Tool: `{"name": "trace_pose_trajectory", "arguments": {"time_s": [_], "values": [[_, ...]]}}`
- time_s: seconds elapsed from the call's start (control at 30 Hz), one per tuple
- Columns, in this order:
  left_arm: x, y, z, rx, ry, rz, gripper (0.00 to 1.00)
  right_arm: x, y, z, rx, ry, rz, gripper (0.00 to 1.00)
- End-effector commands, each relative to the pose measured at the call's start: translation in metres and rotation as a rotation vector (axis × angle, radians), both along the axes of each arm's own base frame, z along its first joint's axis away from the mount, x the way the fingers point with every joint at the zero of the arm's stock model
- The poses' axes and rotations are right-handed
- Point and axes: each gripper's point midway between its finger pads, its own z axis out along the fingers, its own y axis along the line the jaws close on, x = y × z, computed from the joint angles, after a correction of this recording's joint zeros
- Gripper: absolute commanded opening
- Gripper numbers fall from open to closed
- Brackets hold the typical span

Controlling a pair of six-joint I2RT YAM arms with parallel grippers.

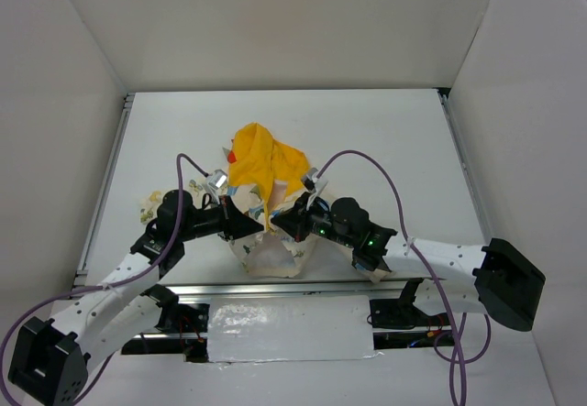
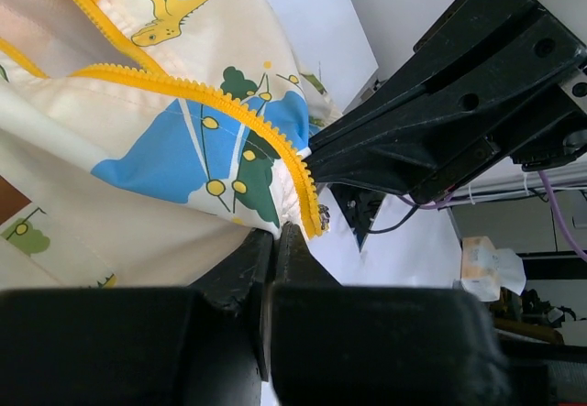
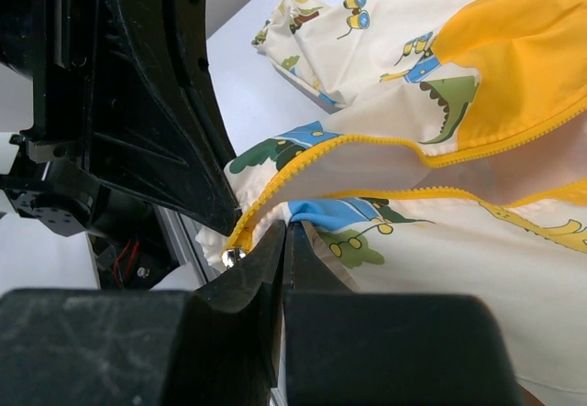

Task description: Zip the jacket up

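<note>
From above, the lower front of the jacket point(image 1: 260, 163) is largely hidden. Both arms close in over it, and only the yellow hood point(image 1: 266, 154) behind them and a cream patch point(image 1: 275, 257) under their tips show plainly. A bit of printed fabric peeks out past the left arm, but whether it is a sleeve I cannot tell.

The wrist views crop the garment hard, but the right one shows the two front edges apart, meeting only near the claw tips. A small metal bit point(image 3: 234, 257) sits at the bottom end of the yellow zipper point(image 2: 266, 131), too blurred to make out its shape.

The jacket lies crumpled on the white table point(image 1: 385, 149), near the front edge, hood away from the arms. The left claw point(image 1: 260, 227) comes in from the left with its fingers pressed together on the cream hem, right at the foot of the zipper teeth. The right claw point(image 1: 279, 225) faces it from the other side, fingers likewise closed on the fabric, just below where the two yellow edges meet. The tips of the two claws sit nearly nose to nose, with only that bunched corner of cloth between them. Each wrist camera has the opposite claw looming black just behind the cloth.
</note>
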Motion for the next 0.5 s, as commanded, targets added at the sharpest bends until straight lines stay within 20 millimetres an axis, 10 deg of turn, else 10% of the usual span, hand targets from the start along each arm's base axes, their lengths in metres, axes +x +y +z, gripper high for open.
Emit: {"name": "trace_pose_trajectory", "arguments": {"time_s": [0.0,0.47], "values": [[-0.001,-0.005,0.011,-0.034,-0.041,-0.028,0.01,0.001,-0.001,0.025,0.08,-0.034,-0.017,0.0],[0.016,0.017,0.023,-0.021,-0.066,0.186,0.0,0.002,-0.001,0.014,0.07,0.084,-0.186,0.0]]}}
